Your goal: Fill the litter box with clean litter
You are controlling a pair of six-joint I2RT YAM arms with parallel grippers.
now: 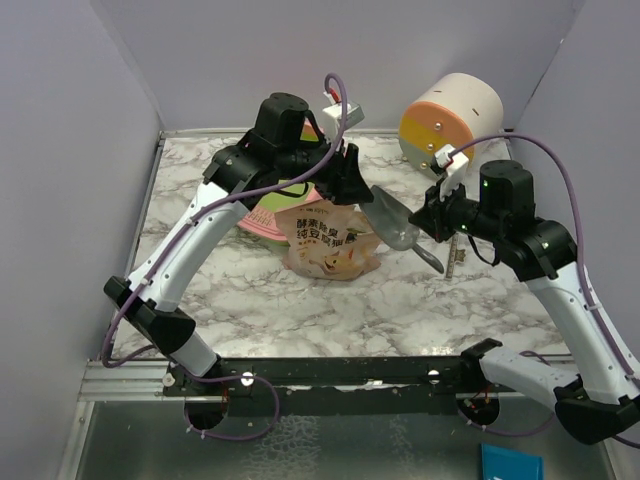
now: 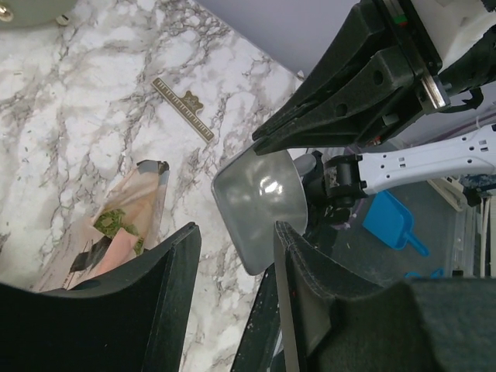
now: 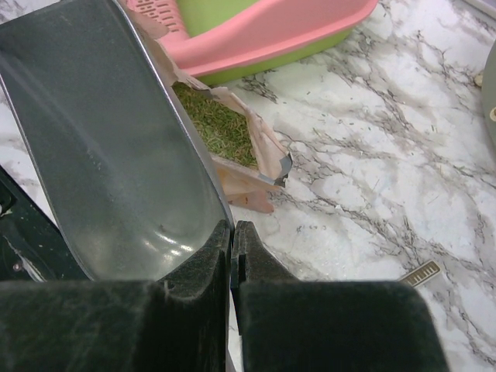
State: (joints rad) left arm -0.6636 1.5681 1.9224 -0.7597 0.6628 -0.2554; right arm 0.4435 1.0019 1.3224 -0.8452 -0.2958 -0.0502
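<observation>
The pink litter box [image 1: 262, 222] with its lime-green inside lies at the back, half hidden under my left arm; its rim [image 3: 271, 31] fills the top of the right wrist view. In front of it stands the beige-orange pouch [image 1: 326, 246], its torn mouth open on clean litter [image 3: 221, 128]. My right gripper [image 3: 232, 232] is shut on the rim of the grey metal scoop [image 3: 101, 147], whose bowl holds nothing. The scoop [image 1: 398, 222] hangs just right of the pouch. My left gripper [image 2: 232, 240] is open above the pouch's right side, with the pouch [image 2: 132, 221] outside its left finger.
A round cream, orange and yellow drawer cabinet [image 1: 450, 118] stands at the back right. A small slotted comb-like strip [image 1: 456, 258] lies on the marble right of the scoop. Off the table's near edge is a blue plastic scoop [image 2: 391, 221].
</observation>
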